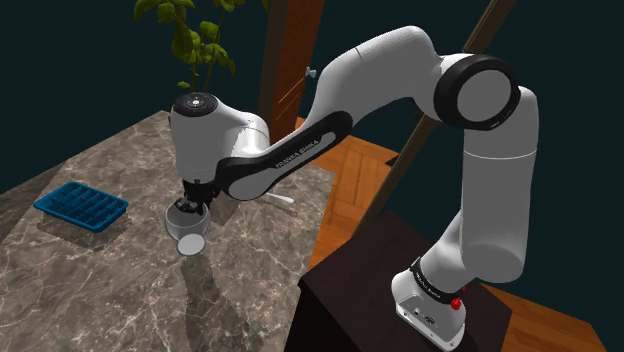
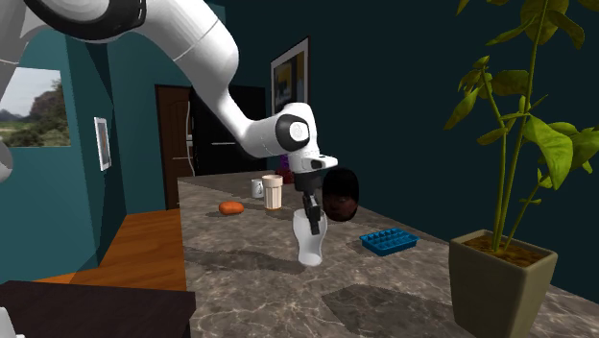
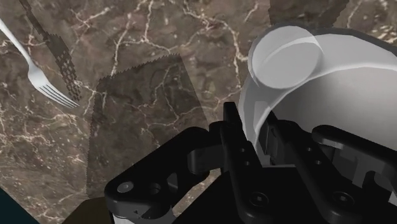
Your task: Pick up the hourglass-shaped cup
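Firmly clasped at its rim, the white hourglass-shaped cup (image 1: 188,232) (image 2: 309,242) (image 3: 318,83) hangs from the robot's black gripper (image 1: 190,207) (image 2: 310,223) (image 3: 257,137) over a brown marble counter (image 1: 100,290) (image 2: 403,298). In the wrist view, the two fingers (image 3: 238,153) pinch the cup's wall between them, one on each side of it. The cup leans somewhat off the vertical in the shoulder view, its round end turned toward that camera. Whether its lower end touches the stone cannot be told.

Just beyond the gripper in the second exterior view sits a dark, rounded object (image 2: 341,192) whose nature is unclear. A blue ice tray (image 1: 81,206) (image 2: 390,241) lies on the counter near the cup, toward the shoulder view's left. A silver fork (image 3: 38,70) rests on the marble apart from the cup, its tines pointing toward it.

Farther along the counter in the second exterior view stand a beige tumbler (image 2: 273,191) and a small white mug (image 2: 257,188), with an orange object (image 2: 230,206) lying beside them. A potted plant (image 2: 499,278) (image 1: 195,45) occupies the counter's edge. The white arm (image 1: 470,180) rises from its dark stand (image 1: 370,275) on a wooden floor (image 1: 350,170).
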{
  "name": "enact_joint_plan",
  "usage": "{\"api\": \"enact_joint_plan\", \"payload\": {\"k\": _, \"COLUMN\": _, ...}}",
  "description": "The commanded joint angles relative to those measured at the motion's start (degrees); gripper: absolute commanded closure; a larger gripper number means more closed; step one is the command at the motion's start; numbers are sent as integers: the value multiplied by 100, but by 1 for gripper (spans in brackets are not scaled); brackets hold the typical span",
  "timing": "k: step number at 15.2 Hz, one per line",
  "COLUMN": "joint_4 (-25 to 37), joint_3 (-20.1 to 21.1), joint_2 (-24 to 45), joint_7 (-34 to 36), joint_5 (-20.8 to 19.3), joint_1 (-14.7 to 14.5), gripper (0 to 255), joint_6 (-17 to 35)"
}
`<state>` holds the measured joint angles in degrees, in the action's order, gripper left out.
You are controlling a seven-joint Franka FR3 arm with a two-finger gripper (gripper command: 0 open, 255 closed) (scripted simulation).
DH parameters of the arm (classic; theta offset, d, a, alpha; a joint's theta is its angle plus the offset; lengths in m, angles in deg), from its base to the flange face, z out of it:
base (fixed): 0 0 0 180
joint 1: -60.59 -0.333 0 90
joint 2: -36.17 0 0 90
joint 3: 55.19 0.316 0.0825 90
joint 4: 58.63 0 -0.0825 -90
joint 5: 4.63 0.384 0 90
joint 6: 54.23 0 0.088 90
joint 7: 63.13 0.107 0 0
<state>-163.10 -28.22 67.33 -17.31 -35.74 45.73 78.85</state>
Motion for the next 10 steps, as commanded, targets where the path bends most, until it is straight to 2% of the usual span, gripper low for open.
{"api": "enact_joint_plan", "payload": {"k": 1, "joint_4": 30, "joint_3": 47, "joint_2": -92, "joint_7": -77, "joint_5": 79, "joint_1": 41, "gripper": 255, "joint_6": -106}}
{"api": "enact_joint_plan", "payload": {"k": 10, "joint_4": 117, "joint_3": 202, "joint_2": -418, "joint_7": -286, "joint_5": 337, "joint_1": 142, "gripper": 255, "joint_6": -471}}
